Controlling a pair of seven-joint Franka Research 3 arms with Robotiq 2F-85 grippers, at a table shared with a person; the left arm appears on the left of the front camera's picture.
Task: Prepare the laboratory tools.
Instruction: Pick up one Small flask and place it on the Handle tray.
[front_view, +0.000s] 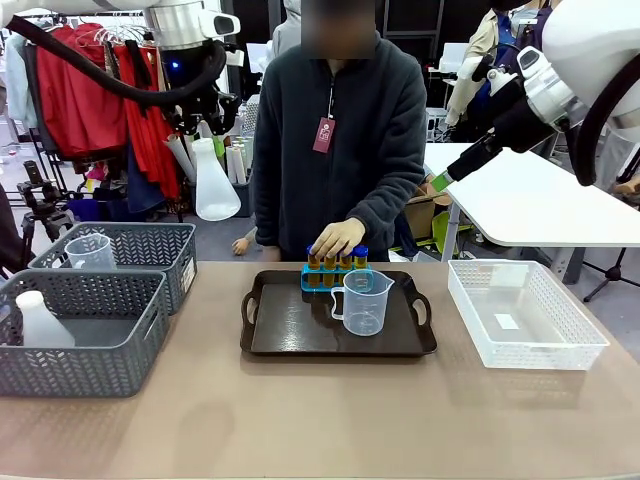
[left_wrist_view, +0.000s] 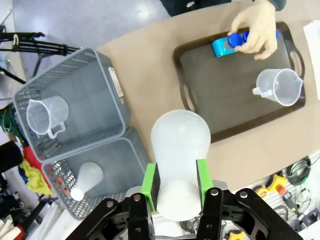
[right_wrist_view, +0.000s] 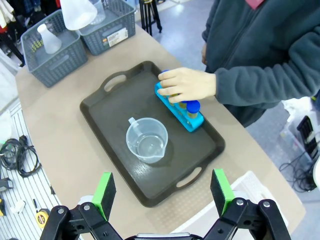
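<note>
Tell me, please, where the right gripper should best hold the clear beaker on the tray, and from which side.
Probably from above, pinching the rim wall of the clear beaker. It stands upright with its mouth open, and the right gripper hangs open above. Avoid the handle side and spout; the person's hand is at the rack beyond.

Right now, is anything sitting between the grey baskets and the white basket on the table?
Yes. In the front view, the dark tray lies between the grey baskets and the white basket, carrying a clear beaker and a blue tube rack.

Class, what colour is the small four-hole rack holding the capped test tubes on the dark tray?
Bright blue rack, clearest in the right wrist view.
</note>
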